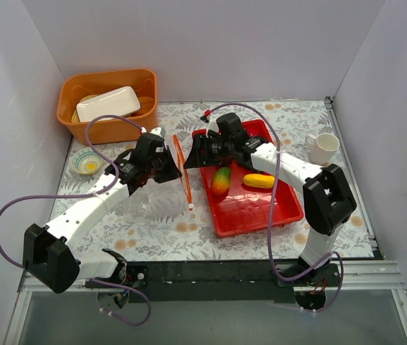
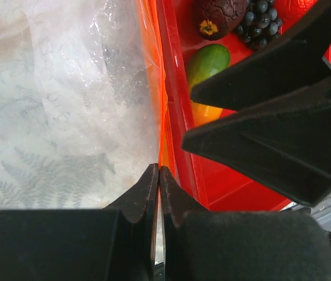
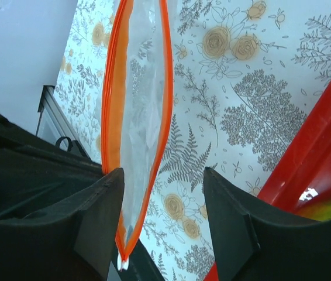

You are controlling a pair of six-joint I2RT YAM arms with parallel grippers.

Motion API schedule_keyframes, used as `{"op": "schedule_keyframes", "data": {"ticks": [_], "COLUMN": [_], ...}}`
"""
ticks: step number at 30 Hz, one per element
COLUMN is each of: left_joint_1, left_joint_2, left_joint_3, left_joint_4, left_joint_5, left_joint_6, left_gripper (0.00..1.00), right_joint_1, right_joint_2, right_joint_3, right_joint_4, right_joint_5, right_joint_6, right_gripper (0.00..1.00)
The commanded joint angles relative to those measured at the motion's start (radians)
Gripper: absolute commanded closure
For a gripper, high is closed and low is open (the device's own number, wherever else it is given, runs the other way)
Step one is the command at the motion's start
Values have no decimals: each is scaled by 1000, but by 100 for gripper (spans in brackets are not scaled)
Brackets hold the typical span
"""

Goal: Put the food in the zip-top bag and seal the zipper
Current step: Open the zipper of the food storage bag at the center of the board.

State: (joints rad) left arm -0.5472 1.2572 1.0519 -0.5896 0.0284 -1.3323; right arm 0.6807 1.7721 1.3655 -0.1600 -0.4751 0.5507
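My left gripper (image 2: 158, 171) is shut on the orange-red zipper (image 2: 164, 126) of the clear zip-top bag (image 2: 66, 88), holding its mouth upright beside the red tray (image 1: 255, 213). The zipper (image 1: 184, 172) runs between the two grippers. My right gripper (image 3: 162, 199) is open at the gaping bag mouth (image 3: 142, 99), one zipper strip (image 3: 166, 88) between its fingers. Food lies in the tray: a green-orange mango (image 1: 221, 180), a yellow oblong piece (image 1: 259, 181), a dark red ball (image 2: 221, 16) and a grape bunch (image 2: 262, 20).
An orange basin (image 1: 107, 103) holding a white dish (image 1: 108, 103) stands at the back left. A small bowl (image 1: 87, 163) sits below it. A white mug (image 1: 323, 149) stands right of the tray. White walls enclose the floral tabletop.
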Motion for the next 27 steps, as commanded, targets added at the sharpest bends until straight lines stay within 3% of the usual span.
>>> {"op": "schedule_keyframes", "data": {"ticks": [1,6,11,12,15,16,23,27], "left_joint_1": [-3,-3,-3,-3,-3,-3,-2,-2], "left_joint_2": [-53,-61,-68,-68,-58,-55,21,30], "left_joint_3": [-10,-7,-7,-7,6,14,140,206], "left_joint_4": [11,4,-4,-7,-39,-58,-300,-358], "left_joint_5": [16,11,5,2,-48,-67,-287,-360], "left_joint_6": [7,-1,-5,-5,-10,-11,11,25], "left_gripper": [100,100,100,100,100,100,100,100], "right_joint_1": [5,13,17,17,20,23,80,109], "right_joint_2": [44,85,110,115,115,110,93,102], "right_joint_3": [69,89,92,92,89,89,129,132], "right_joint_4": [37,33,63,68,66,53,-78,-84], "right_joint_5": [-31,-45,-85,-89,-70,-53,222,279], "right_joint_6": [3,5,20,23,31,31,5,37], "right_gripper": [38,44,57,68,84,94,99,99]}}
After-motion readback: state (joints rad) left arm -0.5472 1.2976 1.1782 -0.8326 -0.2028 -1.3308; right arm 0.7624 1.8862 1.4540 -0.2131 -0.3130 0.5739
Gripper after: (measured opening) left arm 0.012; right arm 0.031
